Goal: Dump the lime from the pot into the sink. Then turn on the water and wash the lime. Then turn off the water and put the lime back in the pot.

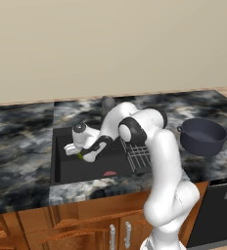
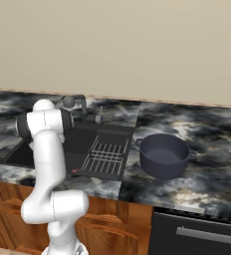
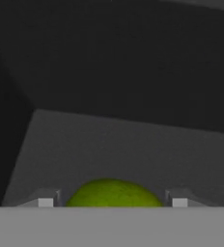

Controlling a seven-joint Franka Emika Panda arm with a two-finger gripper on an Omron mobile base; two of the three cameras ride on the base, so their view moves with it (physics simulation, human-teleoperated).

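The lime (image 3: 113, 193), yellow-green and round, sits low between my two fingertips (image 3: 45, 202), just over the sink's grey floor. My gripper (image 3: 112, 202) is shut on it, the jaws standing close on both sides. In the left base view the gripper (image 1: 79, 154) reaches down into the left part of the black sink (image 1: 86, 168), and a sliver of the lime (image 1: 79, 156) shows at its tip. The dark blue-grey pot (image 1: 203, 136) stands upright on the counter right of the sink, seen also from the right as the pot (image 2: 165, 155).
A grey wire rack (image 1: 140, 156) covers the sink's right part. The dark faucet (image 1: 107, 103) rises behind the basin. A flat pink-red patch (image 1: 109, 173) lies on the sink floor near the front wall. Marbled counter (image 2: 207, 149) spreads on both sides.
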